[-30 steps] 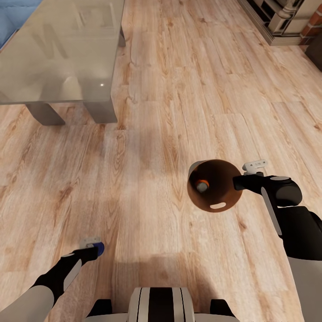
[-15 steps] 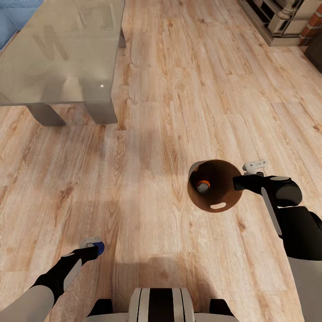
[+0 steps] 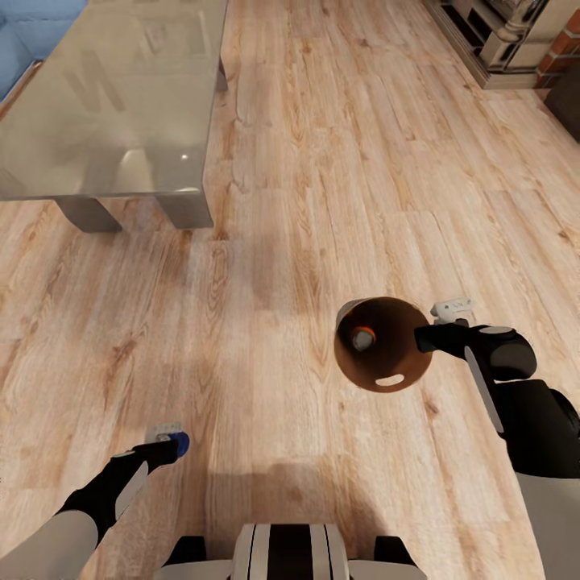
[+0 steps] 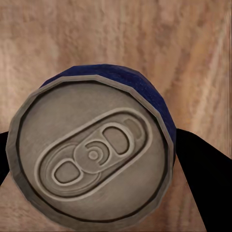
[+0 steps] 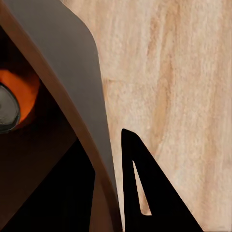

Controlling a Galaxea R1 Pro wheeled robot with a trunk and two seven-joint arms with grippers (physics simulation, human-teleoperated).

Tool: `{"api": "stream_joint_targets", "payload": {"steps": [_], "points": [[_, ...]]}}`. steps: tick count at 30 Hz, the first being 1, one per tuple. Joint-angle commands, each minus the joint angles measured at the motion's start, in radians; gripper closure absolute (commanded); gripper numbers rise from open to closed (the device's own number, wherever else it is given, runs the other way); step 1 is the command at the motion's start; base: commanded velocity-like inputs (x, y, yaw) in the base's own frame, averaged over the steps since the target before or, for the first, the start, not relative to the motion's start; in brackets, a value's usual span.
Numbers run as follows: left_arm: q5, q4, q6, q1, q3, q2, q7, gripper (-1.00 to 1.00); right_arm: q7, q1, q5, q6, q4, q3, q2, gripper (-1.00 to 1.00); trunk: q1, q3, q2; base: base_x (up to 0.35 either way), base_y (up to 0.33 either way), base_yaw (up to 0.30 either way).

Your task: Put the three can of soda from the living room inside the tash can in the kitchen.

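My right gripper (image 3: 422, 337) is shut on the rim of the grey trash can (image 3: 400, 324), holding it tilted above the floor with its brown inside facing the head camera. One orange soda can (image 3: 364, 336) lies inside it. The right wrist view shows the bin's rim (image 5: 72, 92) pinched between the black fingers (image 5: 131, 169), and the orange can (image 5: 21, 96) deep inside. Low at the left, my left gripper (image 3: 169, 441) is shut on the dark blue soda can (image 3: 180, 443). Its silver top (image 4: 92, 157) faces the left wrist camera.
A glass-topped low table (image 3: 121, 89) stands on grey legs at the upper left, with the blue sofa (image 3: 24, 32) behind it. The brick fireplace base (image 3: 515, 44) is at the upper right. Light wood floor (image 3: 306, 177) stretches between them.
The whole picture has shifted slightly, so the camera has moved. Both grippers keep the same hold on the bin and the blue can.
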Motion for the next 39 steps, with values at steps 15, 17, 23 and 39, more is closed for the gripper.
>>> {"api": "stream_joint_targets", "payload": {"steps": [15,17,23,39], "points": [[0.004,-0.266,0.159,0.002,0.008,-0.001,0.0,1.0,-0.001,0.075,-0.014,-0.047,0.003,0.0,0.031,1.0,-0.058,0.047,0.105,0.0,0.0,0.0],[0.004,-0.306,0.185,0.002,0.01,-0.001,0.0,1.0,-0.002,0.076,-0.017,-0.057,0.004,-0.001,0.033,1.0,-0.065,0.053,0.119,0.0,0.0,0.0],[0.0,-0.446,0.268,0.003,0.003,-0.002,0.0,1.0,-0.004,0.077,-0.018,-0.075,0.008,-0.006,0.09,1.0,-0.088,0.072,0.161,0.0,0.0,0.0],[0.007,-0.772,0.369,0.039,0.012,-0.002,-0.13,1.0,-0.024,0.215,-0.021,-0.214,0.009,-0.059,0.099,1.0,-0.15,0.122,0.273,0.0,0.0,0.0]]}}
